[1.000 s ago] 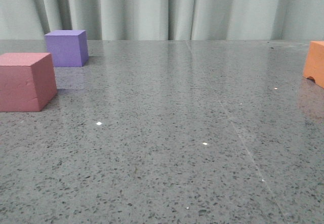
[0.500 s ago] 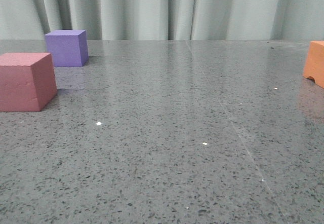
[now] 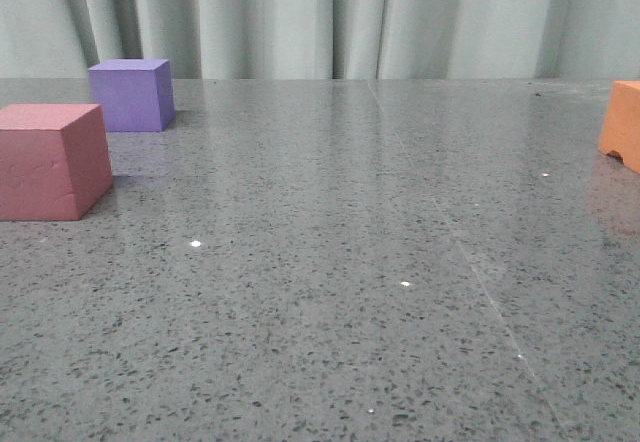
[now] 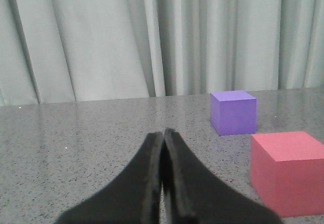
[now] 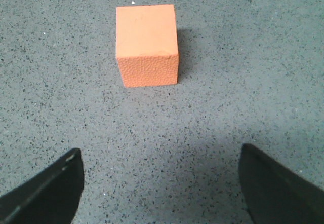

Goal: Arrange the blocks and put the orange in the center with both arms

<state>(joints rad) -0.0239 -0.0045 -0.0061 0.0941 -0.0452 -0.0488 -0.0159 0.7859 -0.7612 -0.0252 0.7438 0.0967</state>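
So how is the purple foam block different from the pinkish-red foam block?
The purple foam cube sits farther back, near the curtain; the pinkish-red foam cube sits nearer the camera and looks bigger in the front view, probably only from closeness. The purple one is turned the same way as the pinkish-red one. Both are matte cubes resting apart on the left of the speckled table.

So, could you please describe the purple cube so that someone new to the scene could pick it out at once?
Start at the grey speckled table and look to its far left, near the curtain. Two cubes sit there apart: the purple cube is the farther one, behind the pinkish-red cube. It is the only purple block; the orange cube sits far right.
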